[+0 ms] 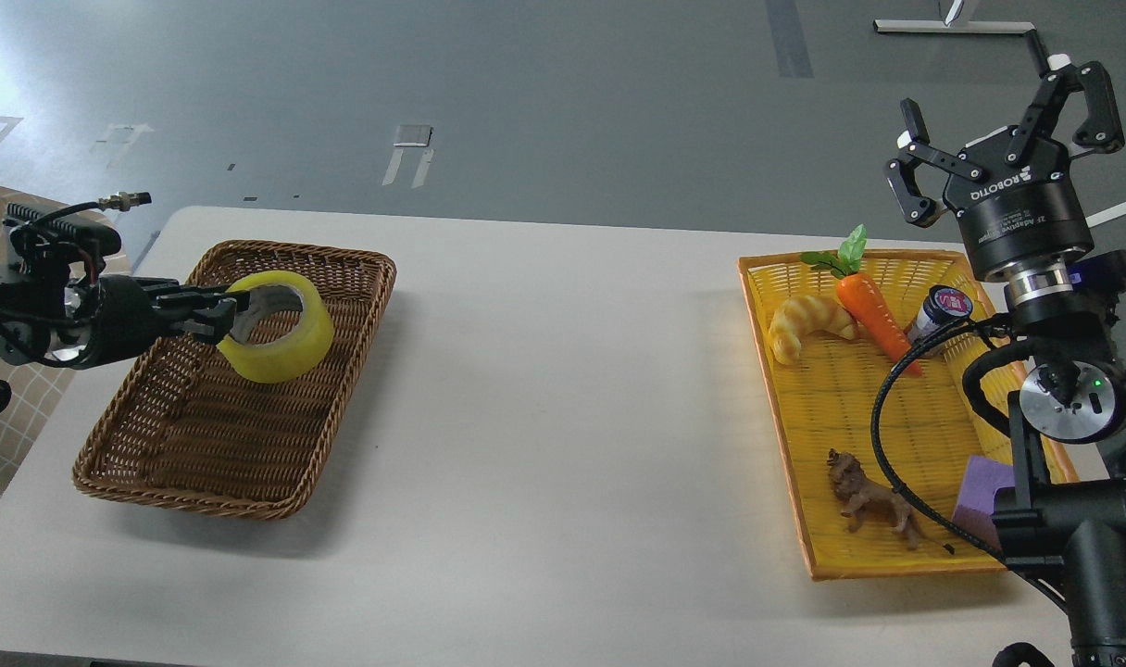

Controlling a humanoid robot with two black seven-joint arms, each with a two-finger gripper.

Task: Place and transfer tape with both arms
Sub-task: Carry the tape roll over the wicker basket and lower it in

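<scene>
The yellow tape roll [281, 347] hangs over the brown wicker basket [193, 472], held by its rim. My left gripper [218, 320] comes in from the left edge and is shut on the tape's near wall, one finger inside the core. My right gripper [998, 116] is raised at the far right, above the yellow tray, with its fingers spread open and nothing in it.
The yellow tray [804, 519] on the right holds a croissant [808, 324], a carrot [873, 310], a small jar [938, 310], a toy lion [869, 500] and a purple foam cube [980, 491]. My right arm and its cable cross the tray's right side.
</scene>
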